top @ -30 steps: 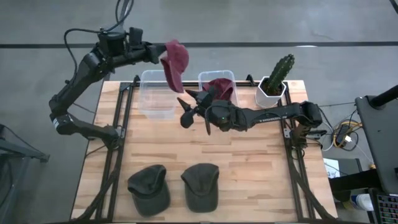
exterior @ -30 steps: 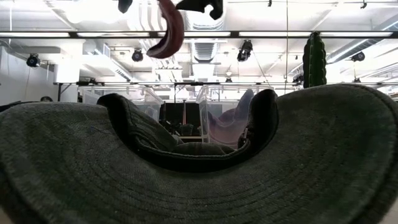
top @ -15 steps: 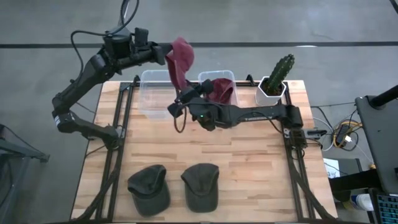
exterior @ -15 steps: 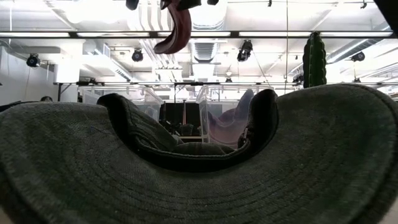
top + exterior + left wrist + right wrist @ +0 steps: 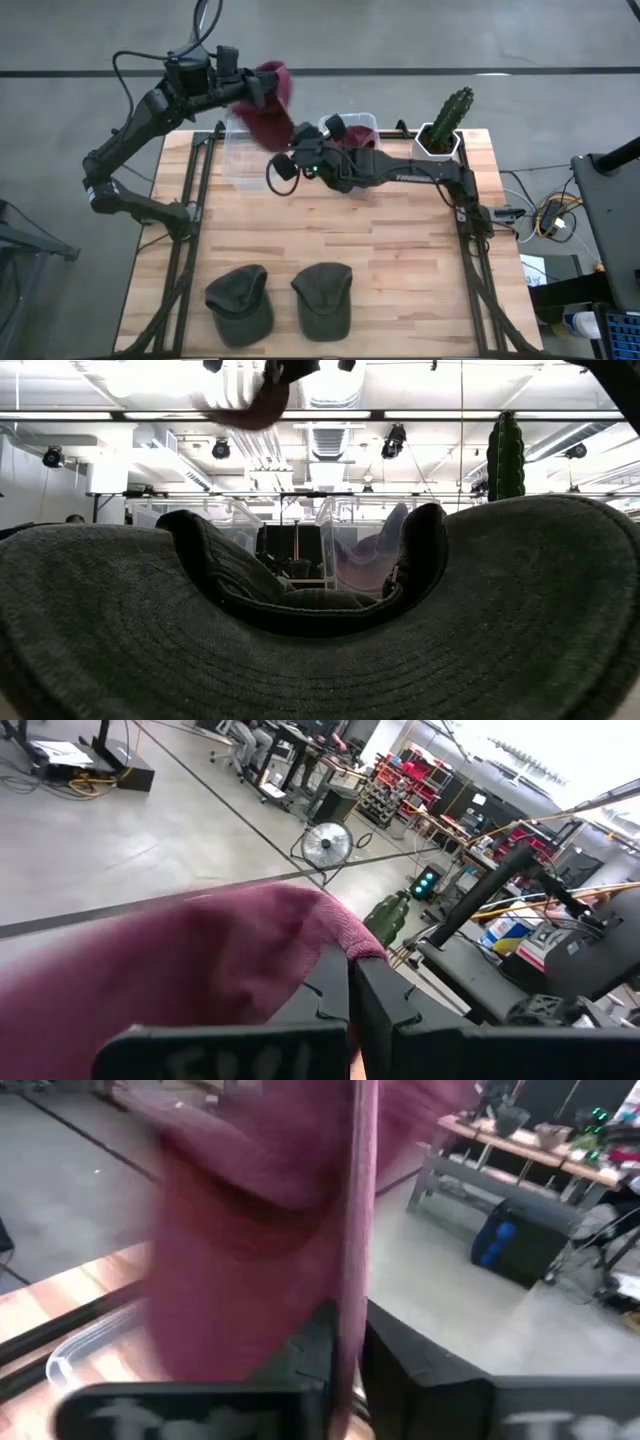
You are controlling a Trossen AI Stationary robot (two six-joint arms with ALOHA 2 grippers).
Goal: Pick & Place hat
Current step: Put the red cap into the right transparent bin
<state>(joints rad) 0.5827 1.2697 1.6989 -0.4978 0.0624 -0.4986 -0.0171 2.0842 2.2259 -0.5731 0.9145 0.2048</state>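
While both grippers (image 5: 262,95) (image 5: 300,140) pinch a maroon hat (image 5: 265,105) overhead, another fills the right bin (image 5: 349,122).

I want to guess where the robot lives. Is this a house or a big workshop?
Most likely a big workshop or lab. The floor is bare grey concrete, long strip lights and pipes hang overhead, and beyond the maroon hat stand a floor fan and workbenches.
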